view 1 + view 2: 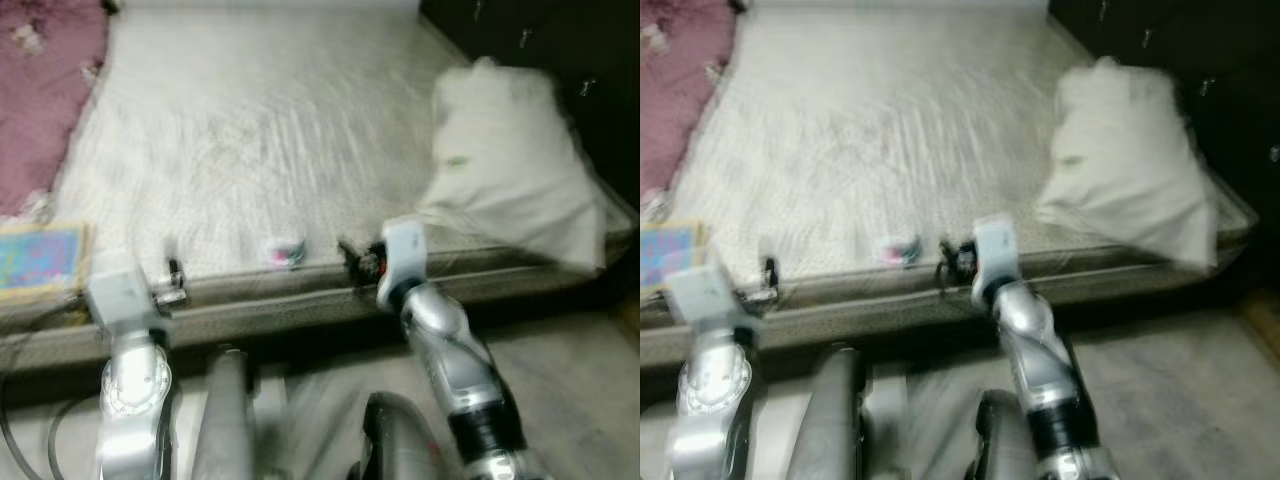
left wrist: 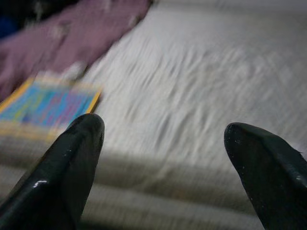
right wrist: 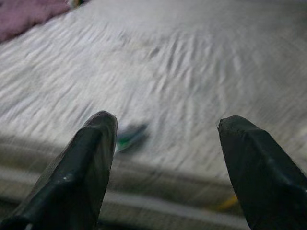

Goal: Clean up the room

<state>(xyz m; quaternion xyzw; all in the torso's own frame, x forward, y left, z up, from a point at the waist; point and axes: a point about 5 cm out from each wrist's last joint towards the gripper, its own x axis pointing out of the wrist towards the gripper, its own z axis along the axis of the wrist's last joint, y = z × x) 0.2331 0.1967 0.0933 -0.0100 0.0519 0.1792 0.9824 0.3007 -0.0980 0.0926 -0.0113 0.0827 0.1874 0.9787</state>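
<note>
Both hands, left hand [image 2: 163,143] and right hand [image 3: 165,143], hang spread and empty at the bed [image 1: 250,120] edge. One small pink-green wrapper [image 1: 284,251] lies between them; one colourful book [image 1: 38,258] at nine o'clock; one white pillow [image 1: 510,160] at two o'clock.

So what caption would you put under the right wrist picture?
Open right end effector aimed over the white mattress toward a small green item near its edge.

So there's a small pink and green item [image 1: 283,251] lying near the front edge of the bed [image 1: 260,130], too blurry to identify. A colourful flat book [image 1: 38,258] sits at the left corner, and a white pillow [image 1: 510,160] lies on the right.
</note>
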